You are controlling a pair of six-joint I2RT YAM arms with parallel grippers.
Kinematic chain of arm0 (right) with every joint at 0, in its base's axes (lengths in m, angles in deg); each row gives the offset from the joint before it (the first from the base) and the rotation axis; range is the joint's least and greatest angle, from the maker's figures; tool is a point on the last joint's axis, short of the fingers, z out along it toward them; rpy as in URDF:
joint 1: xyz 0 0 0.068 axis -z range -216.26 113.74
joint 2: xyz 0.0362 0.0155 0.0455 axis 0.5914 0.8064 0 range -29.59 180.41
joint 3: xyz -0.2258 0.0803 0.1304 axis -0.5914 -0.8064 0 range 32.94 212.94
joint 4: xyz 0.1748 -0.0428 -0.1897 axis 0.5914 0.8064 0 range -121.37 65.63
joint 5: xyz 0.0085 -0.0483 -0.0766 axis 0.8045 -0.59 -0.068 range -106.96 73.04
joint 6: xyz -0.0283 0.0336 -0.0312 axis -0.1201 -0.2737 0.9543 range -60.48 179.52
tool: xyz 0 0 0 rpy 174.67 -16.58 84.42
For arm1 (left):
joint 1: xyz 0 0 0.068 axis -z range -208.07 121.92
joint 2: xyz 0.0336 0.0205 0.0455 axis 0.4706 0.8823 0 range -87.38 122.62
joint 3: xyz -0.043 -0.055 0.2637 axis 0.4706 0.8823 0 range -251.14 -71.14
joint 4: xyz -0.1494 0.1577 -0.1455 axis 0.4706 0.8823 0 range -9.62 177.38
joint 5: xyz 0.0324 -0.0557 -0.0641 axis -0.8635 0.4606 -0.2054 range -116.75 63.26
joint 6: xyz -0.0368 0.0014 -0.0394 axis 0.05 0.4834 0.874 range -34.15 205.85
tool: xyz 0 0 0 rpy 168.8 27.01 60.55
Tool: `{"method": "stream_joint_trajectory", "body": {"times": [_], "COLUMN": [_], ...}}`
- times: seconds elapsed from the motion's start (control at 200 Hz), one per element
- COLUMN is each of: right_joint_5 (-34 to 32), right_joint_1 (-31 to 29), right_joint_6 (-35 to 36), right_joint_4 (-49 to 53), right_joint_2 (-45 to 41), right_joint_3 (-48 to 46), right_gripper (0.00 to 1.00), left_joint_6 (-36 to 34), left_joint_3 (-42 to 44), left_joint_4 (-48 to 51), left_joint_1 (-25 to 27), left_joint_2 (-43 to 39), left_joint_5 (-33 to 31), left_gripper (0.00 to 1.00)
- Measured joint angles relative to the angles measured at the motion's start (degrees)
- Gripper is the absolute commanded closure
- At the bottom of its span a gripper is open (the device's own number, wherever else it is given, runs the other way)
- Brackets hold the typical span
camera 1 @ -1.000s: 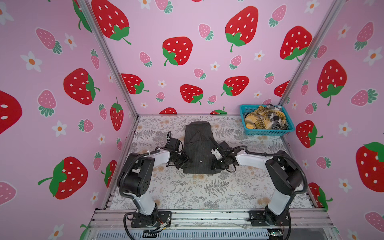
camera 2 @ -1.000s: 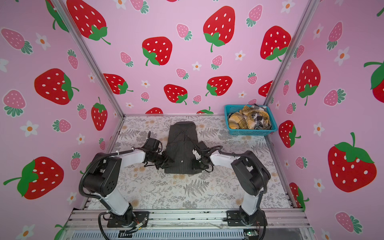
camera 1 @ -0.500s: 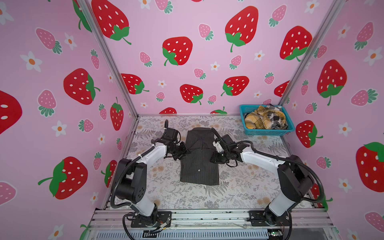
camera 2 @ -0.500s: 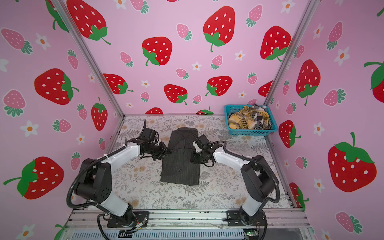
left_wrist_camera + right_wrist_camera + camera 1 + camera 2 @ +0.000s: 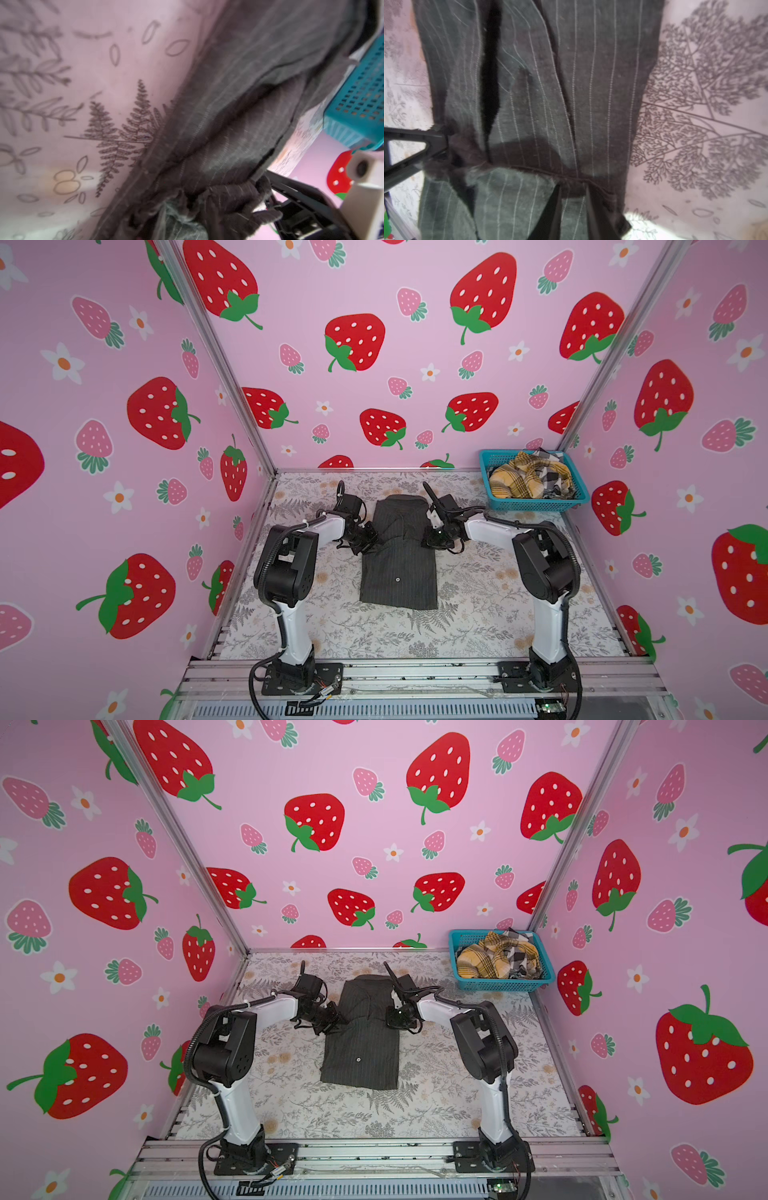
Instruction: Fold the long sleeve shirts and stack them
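A dark charcoal pinstriped long sleeve shirt (image 5: 399,572) (image 5: 361,1052) lies as a long folded strip mid-table, with a crease across its middle. My left gripper (image 5: 369,542) (image 5: 334,1021) is at its left edge. Bunched cloth (image 5: 207,199) covers the jaws, and they are partly open. My right gripper (image 5: 430,537) (image 5: 572,187) is at the right edge. Its fingers (image 5: 550,218) stand narrowly apart with a hem fold pulled taut across their tips. A mustard plaid shirt (image 5: 515,483) and a black-white check one (image 5: 552,479) lie crumpled in the basket.
The teal mesh basket (image 5: 536,502) (image 5: 498,984) (image 5: 357,93) stands at the back right corner. Pink strawberry walls close in the table on three sides. An aluminium rail with both arm bases runs along the front edge. Bare floral tabletop (image 5: 478,635) lies in front of the shirt.
A second ago the shirt looked shorter, with both grippers near its front part. It now reaches further toward the front, and both grippers sit further back at its middle edges.
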Motion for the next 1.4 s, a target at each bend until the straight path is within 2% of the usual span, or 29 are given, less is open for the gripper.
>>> {"method": "stream_joint_trajectory", "body": {"times": [0.07,0.13,0.165,0.265,0.38,0.54,0.68,0.96,0.995,1.09,1.17,1.25,1.27,1.31,1.4], "right_joint_5": [-0.33,-0.9,-1.33,-2.29,-2.93,-3.13,-2.75,-2.43,-2.47,-2.49,-2.78,-3.34,-3.58,-4.04,-4.83], "right_joint_1": [-0.28,-0.63,-0.87,-2.16,-5.11,-10.71,-14.49,-16.33,-16.41,-16.46,-16.5,-16.5,-16.5,-16.5,-16.5], "right_joint_6": [0.59,1.6,1.77,1.77,0.85,-1.77,-4.2,-7.48,-7.67,-8.02,-8.2,-8.87,-8.55,-8.85,-9.09], "right_joint_4": [1.2,2.34,2.84,3.54,3.76,4.17,4.02,3.69,3.87,3.87,4.13,5.16,5.53,6.23,7.65], "right_joint_2": [-1.44,-4.11,-6.16,-14.75,-23.54,-26.58,-25.55,-22.27,-22.12,-22.05,-22.18,-23.61,-24.22,-25.66,-29.64], "right_joint_3": [-0.04,-0.59,-1.29,-5.51,-11.78,-17.64,-20.65,-24.5,-24.57,-24.55,-24.52,-24.52,-24.52,-24.52,-24.57], "right_gripper": [0.5,0.49,0.49,0.5,0.62,0.69,0.71,0.72,0.72,0.69,0.6,0.49,0.49,0.42,0.36], "left_joint_6": [-0.24,-0.61,-0.94,-1.55,-0.74,1.57,2.69,4.42,4.48,4.68,5.01,3.91,4.24,3.15,1.53], "left_joint_3": [0.98,1.92,2.58,6.01,13.22,23.26,25.94,34.34,34.77,35.85,35.93,35.39,35.04,33.9,31.04], "left_joint_4": [2.12,4.22,5.35,7.15,7.78,8.17,7.34,1.22,0.66,-1.36,-1.81,2.08,3.69,7.02,11.56], "left_joint_1": [-0.09,-0.17,-0.26,0.04,2.12,4.02,4.02,3.65,3.63,3.21,3.13,3.02,2.91,2.03,-1.14], "left_joint_2": [-4.15,-9.25,-12.79,-22.58,-29.97,-30.56,-28.59,-26.73,-26.97,-27.43,-28.46,-32.44,-33.79,-36.89,-41.27], "left_joint_5": [-1.97,-3.43,-4.09,-3.89,-1.11,1.99,2.36,4.59,4.85,6.86,7.76,6.03,5.4,3.98,2.82], "left_gripper": [0.45,0.45,0.49,0.61,0.7,0.74,0.76,0.79,0.77,0.6,0.46,0.32,0.3,0.28,0.27]}}
